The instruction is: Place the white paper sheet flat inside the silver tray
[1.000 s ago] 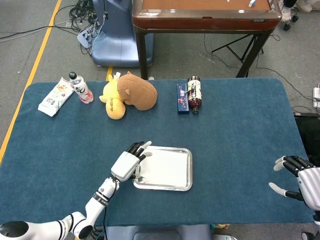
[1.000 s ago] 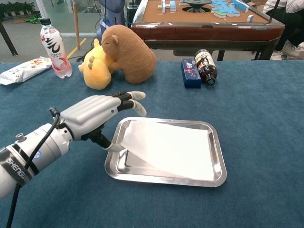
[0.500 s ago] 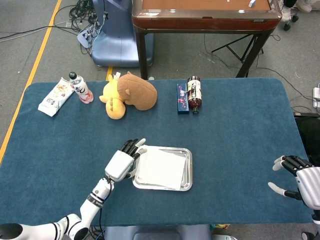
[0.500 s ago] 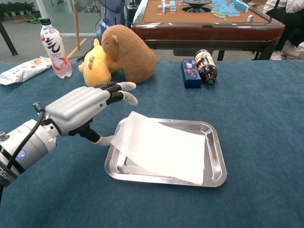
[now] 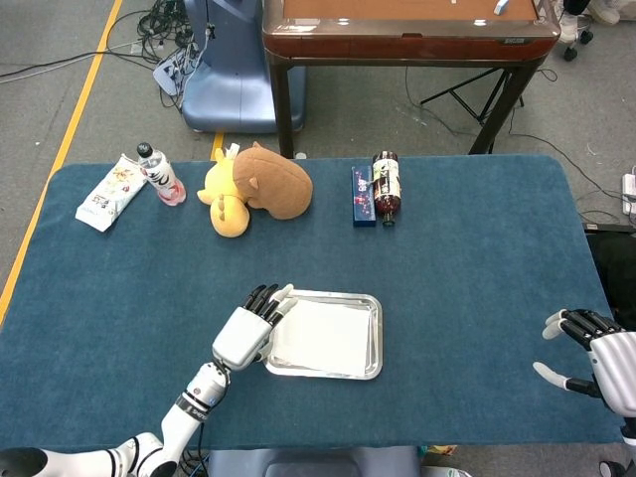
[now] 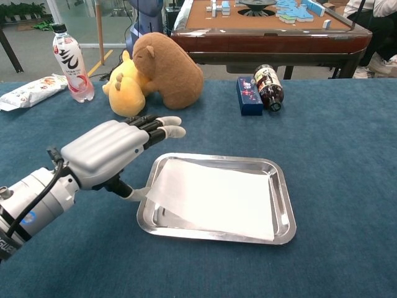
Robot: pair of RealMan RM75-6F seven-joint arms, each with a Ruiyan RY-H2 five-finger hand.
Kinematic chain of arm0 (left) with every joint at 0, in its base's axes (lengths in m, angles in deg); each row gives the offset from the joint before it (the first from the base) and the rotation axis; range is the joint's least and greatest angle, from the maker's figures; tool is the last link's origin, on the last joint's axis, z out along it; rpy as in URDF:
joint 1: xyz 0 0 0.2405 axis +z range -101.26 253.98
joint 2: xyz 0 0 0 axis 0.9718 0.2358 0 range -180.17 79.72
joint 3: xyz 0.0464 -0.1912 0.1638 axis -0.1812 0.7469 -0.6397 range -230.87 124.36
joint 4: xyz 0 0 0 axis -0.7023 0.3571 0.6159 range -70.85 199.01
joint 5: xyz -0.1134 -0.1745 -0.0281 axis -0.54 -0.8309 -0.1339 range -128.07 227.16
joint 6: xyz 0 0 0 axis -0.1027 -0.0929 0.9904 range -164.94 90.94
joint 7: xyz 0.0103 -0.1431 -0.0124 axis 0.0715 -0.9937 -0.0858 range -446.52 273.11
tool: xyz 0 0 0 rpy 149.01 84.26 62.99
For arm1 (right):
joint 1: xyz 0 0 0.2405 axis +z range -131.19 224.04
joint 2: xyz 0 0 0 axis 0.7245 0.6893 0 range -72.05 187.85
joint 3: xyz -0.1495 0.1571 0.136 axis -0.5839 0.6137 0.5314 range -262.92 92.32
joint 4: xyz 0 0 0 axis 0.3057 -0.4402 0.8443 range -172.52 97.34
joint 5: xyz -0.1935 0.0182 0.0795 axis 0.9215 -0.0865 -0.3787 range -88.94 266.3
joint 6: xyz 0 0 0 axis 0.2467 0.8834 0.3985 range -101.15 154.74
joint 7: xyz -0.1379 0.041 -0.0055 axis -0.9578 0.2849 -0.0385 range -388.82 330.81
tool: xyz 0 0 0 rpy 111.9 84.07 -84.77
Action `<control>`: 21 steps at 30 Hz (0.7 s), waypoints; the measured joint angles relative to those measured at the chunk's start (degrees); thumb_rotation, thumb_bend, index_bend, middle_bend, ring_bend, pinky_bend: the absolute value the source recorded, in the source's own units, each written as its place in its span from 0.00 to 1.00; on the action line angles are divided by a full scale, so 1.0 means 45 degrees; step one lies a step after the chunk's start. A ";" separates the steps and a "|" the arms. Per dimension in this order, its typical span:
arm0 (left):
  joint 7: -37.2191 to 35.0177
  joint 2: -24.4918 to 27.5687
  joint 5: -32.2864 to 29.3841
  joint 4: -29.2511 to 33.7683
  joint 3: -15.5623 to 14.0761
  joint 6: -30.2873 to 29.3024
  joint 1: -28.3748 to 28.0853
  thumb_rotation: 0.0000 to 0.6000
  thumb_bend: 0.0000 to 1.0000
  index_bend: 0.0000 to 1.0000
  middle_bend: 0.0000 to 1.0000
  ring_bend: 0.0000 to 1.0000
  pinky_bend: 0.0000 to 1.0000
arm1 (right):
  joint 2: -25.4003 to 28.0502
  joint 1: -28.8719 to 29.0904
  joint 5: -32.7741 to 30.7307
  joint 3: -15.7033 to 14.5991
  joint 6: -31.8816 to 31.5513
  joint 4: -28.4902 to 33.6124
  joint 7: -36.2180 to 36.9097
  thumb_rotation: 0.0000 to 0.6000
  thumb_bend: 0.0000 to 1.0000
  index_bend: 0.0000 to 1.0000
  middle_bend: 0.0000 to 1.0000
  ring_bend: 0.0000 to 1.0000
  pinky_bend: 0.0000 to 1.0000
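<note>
table [image 5: 477, 298]: blue cloth top, grey floor behind; wooden table at the far side
tray [image 6: 282, 208]: silver, near the front edge, near the centre from left to right
paper [image 6: 214, 195]: white sheet inside tray, mostly flat; left corner lifted over the tray's left rim
left hand [image 6: 108, 152]: just left of tray, palm down, fingers stretched out toward the plush; thumb underneath touches the lifted paper corner. Pinch or mere contact: cannot tell
right hand [image 5: 591, 353]: far right edge of table, head view only; fingers spread, holding nothing, well apart from tray
plush [image 6: 167, 68]: brown one leaning on a yellow one, back left of tray
bottle [image 6: 71, 62]: clear with a red-and-white label, upright, far left beside plush
snack bag [image 5: 109, 194]: white, lying flat at the table's left corner, next to bottle
dark bottle [image 6: 270, 84]: on its side, back centre, touching box
box [image 6: 248, 96]: blue, flat, just left of dark bottle
cables [image 5: 164, 20]: tangle on floor beyond table, by a blue-grey base
</note>
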 measured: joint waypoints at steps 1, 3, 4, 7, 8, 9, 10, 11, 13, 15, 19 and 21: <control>0.0059 -0.0020 -0.0048 0.0044 0.0008 0.0017 0.0012 1.00 0.22 0.11 0.04 0.00 0.08 | 0.0000 0.0000 0.0012 -0.0005 -0.0002 0.0008 -0.0007 1.00 0.06 0.50 0.43 0.34 0.47; 0.0190 -0.0065 -0.0111 0.0110 0.0024 0.0077 0.0022 1.00 0.22 0.11 0.04 0.00 0.08 | 0.0001 -0.0006 0.0033 -0.0010 -0.0023 0.0016 -0.0016 1.00 0.06 0.50 0.43 0.34 0.47; 0.0263 -0.0084 -0.0134 0.0122 0.0026 0.0111 0.0023 1.00 0.22 0.11 0.04 0.00 0.08 | 0.0002 -0.0011 0.0046 -0.0012 -0.0041 0.0016 -0.0013 1.00 0.06 0.50 0.43 0.34 0.47; 0.0507 -0.0110 -0.0228 0.0140 0.0035 0.0204 0.0035 1.00 0.22 0.10 0.04 0.00 0.08 | 0.0006 -0.0013 0.0029 -0.0012 -0.0038 0.0011 0.0009 1.00 0.07 0.50 0.43 0.34 0.47; 0.0598 -0.0107 -0.0252 0.0144 0.0042 0.0212 0.0043 1.00 0.22 0.10 0.04 0.00 0.08 | 0.0006 -0.0011 0.0023 -0.0010 -0.0032 0.0006 0.0017 1.00 0.07 0.50 0.43 0.34 0.47; 0.0738 -0.0100 -0.0267 0.0139 0.0060 0.0195 0.0055 1.00 0.22 0.10 0.04 0.00 0.08 | 0.0007 -0.0008 0.0018 -0.0007 -0.0028 0.0005 0.0022 1.00 0.07 0.50 0.43 0.34 0.47; 0.0856 -0.0096 -0.0269 0.0126 0.0075 0.0160 0.0067 1.00 0.22 0.10 0.04 0.00 0.08 | 0.0008 -0.0006 0.0016 -0.0005 -0.0027 0.0003 0.0028 1.00 0.06 0.50 0.43 0.34 0.47; 0.0977 -0.0094 -0.0264 0.0105 0.0091 0.0111 0.0079 1.00 0.22 0.09 0.04 0.00 0.08 | 0.0008 -0.0004 0.0018 -0.0005 -0.0028 0.0001 0.0034 1.00 0.06 0.50 0.43 0.34 0.47; 0.1277 -0.0104 -0.0211 0.0037 0.0125 -0.0072 0.0112 1.00 0.21 0.08 0.04 0.00 0.08 | 0.0004 -0.0002 0.0019 -0.0006 -0.0025 -0.0002 0.0030 1.00 0.06 0.50 0.43 0.34 0.47; 0.1569 -0.0127 -0.0080 -0.0053 0.0138 -0.0294 0.0139 1.00 0.19 0.06 0.04 0.00 0.08 | -0.0001 0.0001 0.0024 -0.0009 -0.0016 0.0000 0.0016 1.00 0.06 0.50 0.43 0.34 0.47; 0.1984 -0.0187 0.0361 -0.0279 0.0072 -0.0713 0.0170 1.00 0.16 0.06 0.04 0.00 0.08 | -0.0007 0.0012 0.0018 -0.0011 0.0009 0.0009 0.0002 1.00 0.06 0.50 0.43 0.34 0.47; 0.2213 -0.0236 0.0658 -0.0463 -0.0013 -0.0953 0.0191 1.00 0.15 0.05 0.04 0.00 0.08 | -0.0008 0.0015 0.0019 -0.0016 0.0020 0.0012 -0.0003 1.00 0.06 0.50 0.43 0.34 0.47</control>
